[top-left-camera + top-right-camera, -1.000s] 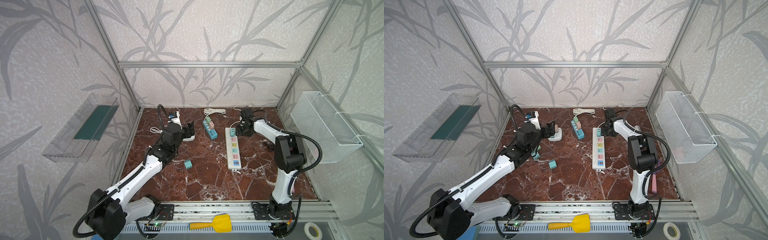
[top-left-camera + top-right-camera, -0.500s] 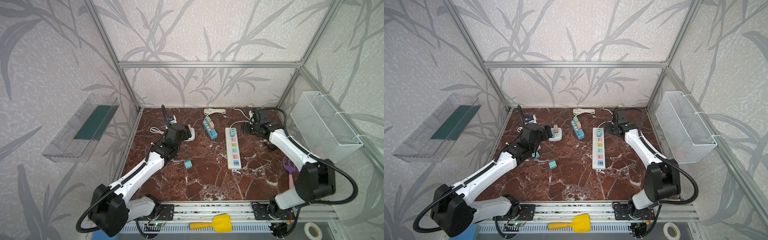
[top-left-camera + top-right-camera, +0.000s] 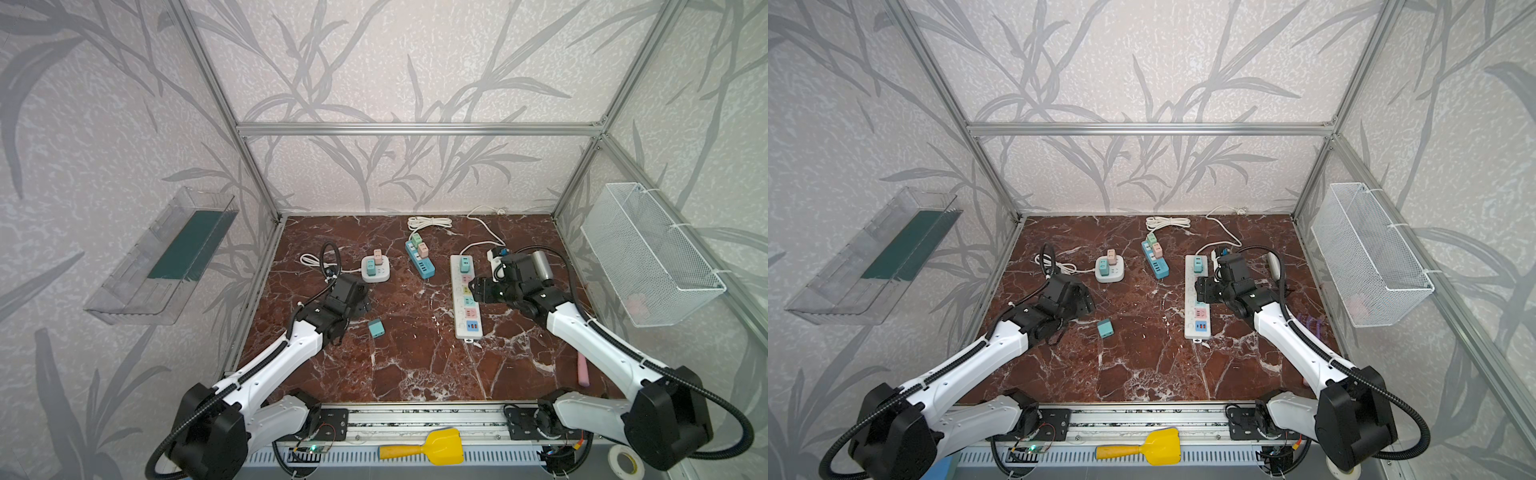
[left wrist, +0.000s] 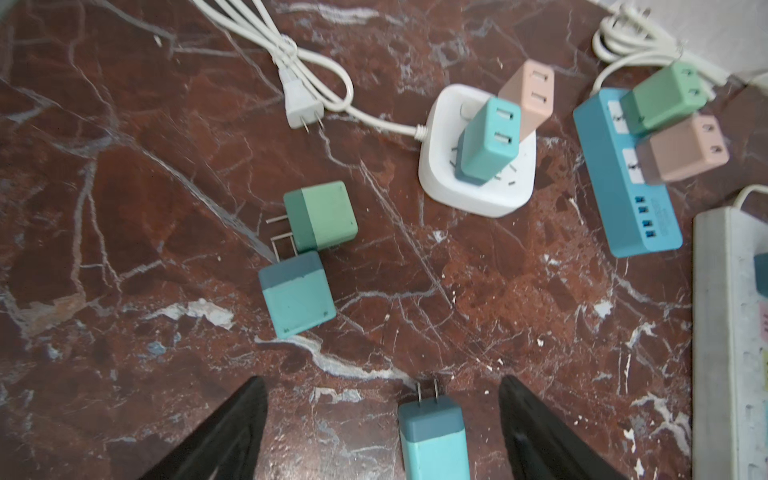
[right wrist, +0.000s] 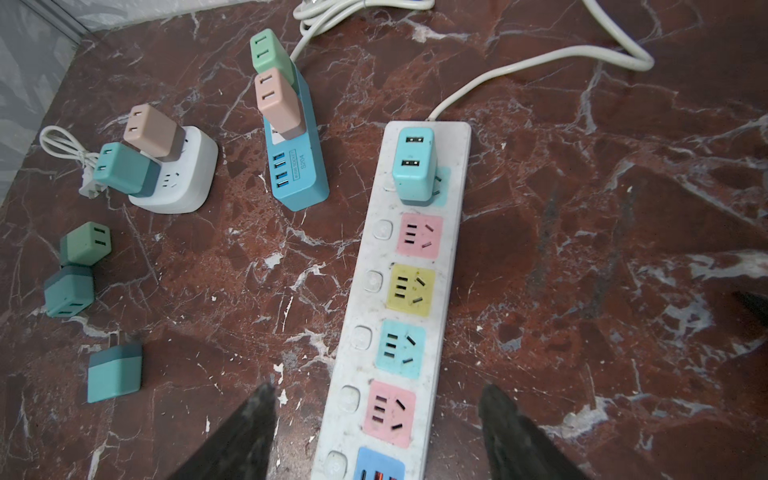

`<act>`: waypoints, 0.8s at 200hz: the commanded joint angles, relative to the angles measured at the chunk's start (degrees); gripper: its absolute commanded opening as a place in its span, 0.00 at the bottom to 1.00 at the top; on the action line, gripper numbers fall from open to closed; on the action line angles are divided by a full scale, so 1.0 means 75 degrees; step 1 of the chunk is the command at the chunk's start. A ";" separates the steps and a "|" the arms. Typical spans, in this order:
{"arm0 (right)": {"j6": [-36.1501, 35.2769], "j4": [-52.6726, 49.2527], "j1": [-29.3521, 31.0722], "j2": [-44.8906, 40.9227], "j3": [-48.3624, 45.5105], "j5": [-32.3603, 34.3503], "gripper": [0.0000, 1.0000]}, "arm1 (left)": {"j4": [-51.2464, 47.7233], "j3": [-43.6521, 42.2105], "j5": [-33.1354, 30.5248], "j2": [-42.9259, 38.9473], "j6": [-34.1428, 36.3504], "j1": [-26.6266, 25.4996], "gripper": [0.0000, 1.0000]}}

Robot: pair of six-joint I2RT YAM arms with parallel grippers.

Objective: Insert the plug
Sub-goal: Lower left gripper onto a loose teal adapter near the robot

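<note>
Three loose plugs lie on the marble: a green one (image 4: pixel 322 216), a teal one (image 4: pixel 295 293) touching it, and a teal one (image 4: pixel 432 436) (image 3: pixel 376 327) apart from them. My left gripper (image 4: pixel 381 380) (image 3: pixel 360 302) is open above that last plug, which shows between the fingers, untouched. The long white power strip (image 5: pixel 374 257) (image 3: pixel 457 328) carries a teal plug (image 5: pixel 413 166) (image 3: pixel 465 262) in its far socket. My right gripper (image 5: pixel 377 387) (image 3: pixel 476 291) hangs open over the strip's middle, holding nothing. In both top views the left arm hides the green plug and its teal neighbour.
A white cube socket (image 3: pixel 382 274) holds a teal and a pink plug. A blue strip (image 3: pixel 424 268) holds a green and a pink one. White cords (image 3: pixel 428 222) lie at the back. A wire basket (image 3: pixel 648 253) hangs on the right wall, a clear shelf (image 3: pixel 162 257) on the left.
My right gripper has drawn back from the strip's far end toward its middle and opened wider. My left gripper has pulled away from the white cube socket toward the loose plugs.
</note>
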 commanded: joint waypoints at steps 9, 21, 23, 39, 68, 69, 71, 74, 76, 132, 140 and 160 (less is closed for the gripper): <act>0.0166 0.0596 -0.0002 -0.0447 -0.0275 -0.0160 0.78 | -0.0114 -0.0304 0.1221 0.0239 -0.0475 -0.0051 0.82; 0.0232 0.0690 -0.0007 -0.0528 -0.0390 -0.0201 0.79 | -0.0048 -0.0387 0.1416 0.0409 -0.0669 -0.0208 0.81; 0.0243 0.0713 0.0000 -0.0532 -0.0410 -0.0207 0.79 | -0.0010 -0.0413 0.1461 0.0442 -0.0677 -0.0227 0.81; 0.0274 0.0721 0.0002 -0.0600 -0.0489 -0.0225 0.79 | 0.0654 -0.0694 0.2018 0.0623 -0.0817 -0.0447 0.80; 0.0305 0.0725 0.0007 -0.0662 -0.0567 -0.0114 0.81 | 0.1542 -0.0682 0.2445 0.1167 -0.0773 -0.1040 0.79; 0.0305 0.0725 -0.0001 -0.0662 -0.0556 -0.0120 0.81 | 0.1530 -0.0665 0.2412 0.1189 -0.0768 -0.1067 0.79; 0.0305 0.0725 0.0001 -0.0662 -0.0554 -0.0125 0.81 | 0.1484 -0.0627 0.2355 0.1217 -0.0769 -0.1101 0.79; 0.0305 0.0726 0.0002 -0.0662 -0.0556 -0.0136 0.81 | 0.1438 -0.0571 0.2284 0.1273 -0.0764 -0.1165 0.79; 0.0305 0.0731 0.0002 -0.0662 -0.0557 -0.0144 0.81 | 0.1422 -0.0536 0.2244 0.1302 -0.0763 -0.1205 0.79; 0.0306 0.0772 0.0002 -0.0709 -0.0606 -0.0081 0.82 | 0.1822 -0.0317 0.2210 0.1950 -0.0850 -0.1484 0.78; 0.0294 0.0758 0.0002 -0.0719 -0.0604 -0.0091 0.82 | 0.1952 -0.0262 0.2233 0.2028 -0.0838 -0.1528 0.78; 0.0282 0.0774 0.0002 -0.0712 -0.0615 -0.0082 0.82 | 0.2214 0.0028 0.2356 0.2426 -0.0786 -0.1604 0.78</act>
